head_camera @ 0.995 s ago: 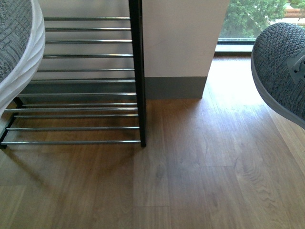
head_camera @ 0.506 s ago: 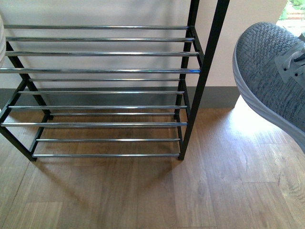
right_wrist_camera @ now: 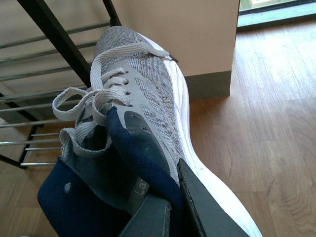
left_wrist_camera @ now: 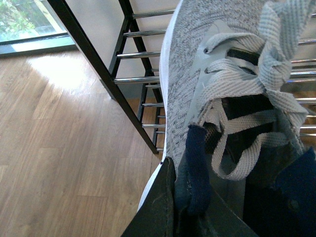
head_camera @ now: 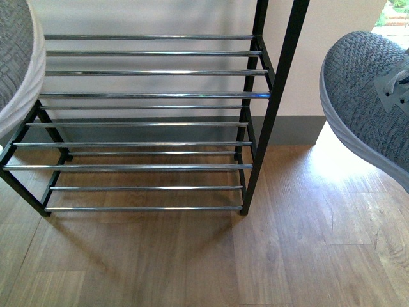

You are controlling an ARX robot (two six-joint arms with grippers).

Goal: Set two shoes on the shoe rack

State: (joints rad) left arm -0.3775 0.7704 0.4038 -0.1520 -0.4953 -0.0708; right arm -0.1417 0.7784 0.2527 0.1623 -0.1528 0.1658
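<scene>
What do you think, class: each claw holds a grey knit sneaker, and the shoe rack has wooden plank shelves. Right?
One slip. The left claw and right claw do each hold a grey knit sneaker, but the shoe rack has chrome bars as shelves, not wooden planks. The front view shows it.

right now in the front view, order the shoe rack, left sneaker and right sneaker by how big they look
1. shoe rack
2. right sneaker
3. left sneaker
Both sneakers are cropped and close to the camera, so their true sizes probably match.
</scene>
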